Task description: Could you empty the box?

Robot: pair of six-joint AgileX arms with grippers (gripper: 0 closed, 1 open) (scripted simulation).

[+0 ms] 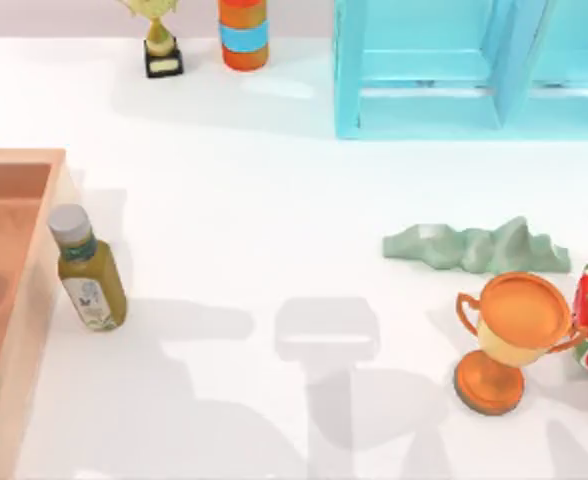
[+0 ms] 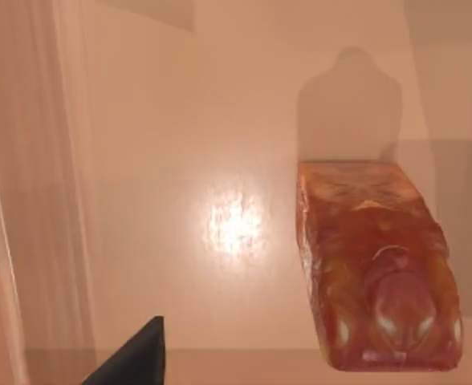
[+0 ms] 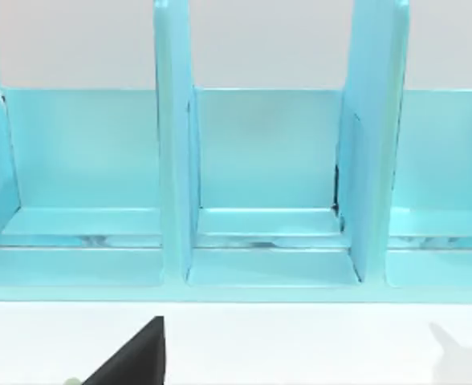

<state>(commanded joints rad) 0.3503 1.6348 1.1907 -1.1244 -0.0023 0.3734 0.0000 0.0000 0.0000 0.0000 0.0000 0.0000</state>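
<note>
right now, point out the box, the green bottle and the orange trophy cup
box (image 1: 24, 330), top view, on its right wall
green bottle (image 1: 92, 285), top view, on its labelled body
orange trophy cup (image 1: 519, 312), top view, inside its bowl

The box is orange-tan wood grain, and the packet on its floor is mottled amber and red-brown. Beside it, the bottle is olive green with a grey cap (its label pale). The desk is white, the shelf unit turquoise, the goblet orange, the crumpled lump sage green.
</note>
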